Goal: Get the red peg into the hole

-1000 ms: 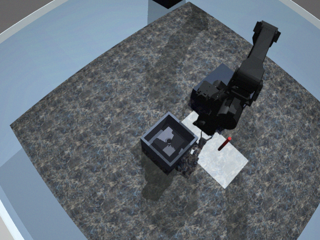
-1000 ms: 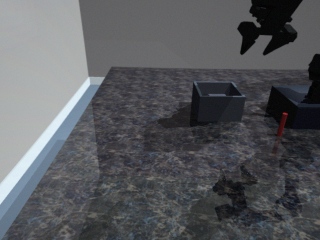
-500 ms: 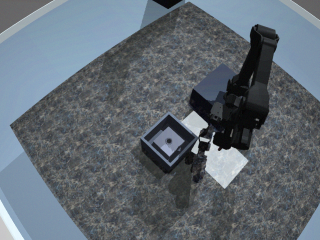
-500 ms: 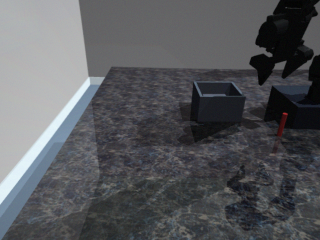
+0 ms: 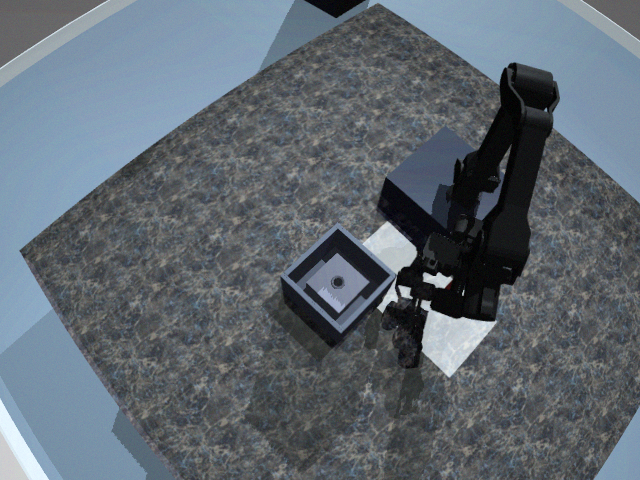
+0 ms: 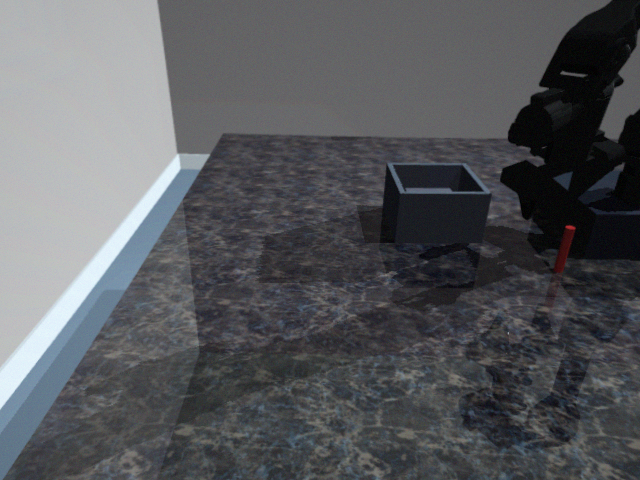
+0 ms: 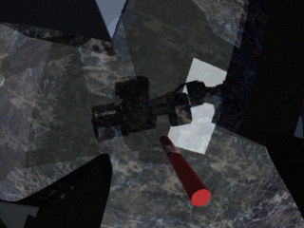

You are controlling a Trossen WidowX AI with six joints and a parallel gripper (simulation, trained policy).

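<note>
- Claw [image 5: 460,299] [image 6: 542,227] [image 7: 192,152] spread nearly to its widest, holding nothing; grasp, lift and insertion all remain.
- Red peg [image 5: 448,285] [image 6: 564,249] [image 7: 185,176] stands upright on the worktop [image 5: 206,206] [image 6: 310,320] [image 7: 142,190], outside the open box [image 5: 312,305] [image 6: 442,217].
- Top view shows the vacant hole [image 5: 337,281] in the plate [image 5: 348,268] [image 6: 429,190], but mostly hides the peg beneath the arm.
- Exterior view shows the peg's full height, not the hole; wrist view shows it between the spread fingers' lines.

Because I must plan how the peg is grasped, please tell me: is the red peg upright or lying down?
Upright, tilting slightly: in the exterior view, the red peg rises from the tabletop, its top end highest.
</note>
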